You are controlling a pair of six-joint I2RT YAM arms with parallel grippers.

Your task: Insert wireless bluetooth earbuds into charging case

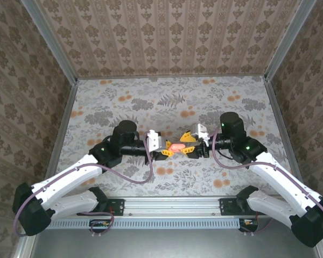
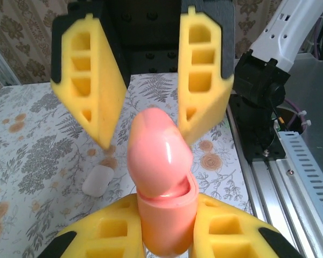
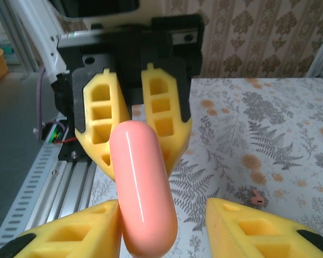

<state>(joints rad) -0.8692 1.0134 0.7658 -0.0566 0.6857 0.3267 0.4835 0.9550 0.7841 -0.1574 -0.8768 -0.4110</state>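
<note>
The coral charging case [image 2: 164,215] stands upright off the table with my left gripper [image 2: 167,236] shut on its lower body. Its rounded lid [image 2: 159,153] is tipped up, leaving a narrow gap at the rim. My right gripper [image 3: 162,215] faces it from the other side and is open around the lid; one finger [image 3: 70,234] rests against the case [image 3: 142,188] and the other finger [image 3: 258,231] stands apart. From above, both grippers meet at the case [image 1: 176,146] in mid-table. One small coral earbud [image 3: 255,199] lies on the floral surface beyond the right finger.
A white pebble-like object [image 2: 98,179] lies on the floral surface under the case, to the left. The aluminium rail [image 1: 172,205] with both arm bases runs along the near edge. Patterned walls close in the left, back and right sides.
</note>
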